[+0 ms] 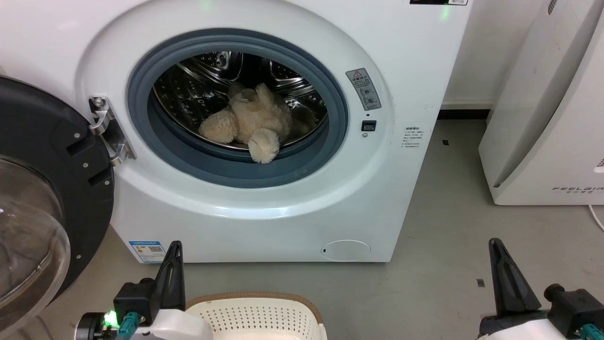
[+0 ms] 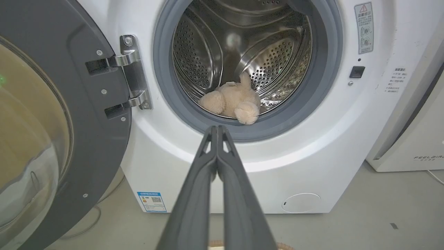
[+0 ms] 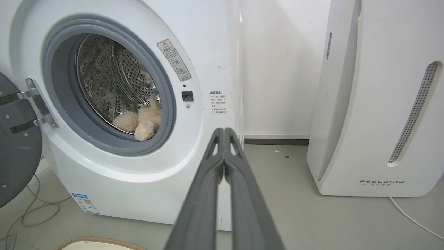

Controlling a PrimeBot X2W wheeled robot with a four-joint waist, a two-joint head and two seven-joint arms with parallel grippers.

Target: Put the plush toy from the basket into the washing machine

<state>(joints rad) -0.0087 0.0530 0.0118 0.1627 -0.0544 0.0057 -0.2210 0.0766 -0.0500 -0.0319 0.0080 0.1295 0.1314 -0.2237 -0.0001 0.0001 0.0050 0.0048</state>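
Across grey floor [image 1: 448, 226], plush toy [image 2: 231, 100] lies in washing machine [image 2: 305, 146], beyond left gripper [image 2: 217, 127].

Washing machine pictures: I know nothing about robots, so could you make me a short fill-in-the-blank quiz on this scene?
1. The plush toy lies inside the washing machine's steel ____.
2. The machine's door is swung ____.
3. The left gripper's two fingers are pressed ____.
4. The white appliance beside the machine is marked ____.
Missing words: drum; open; together; FEELBIRD.
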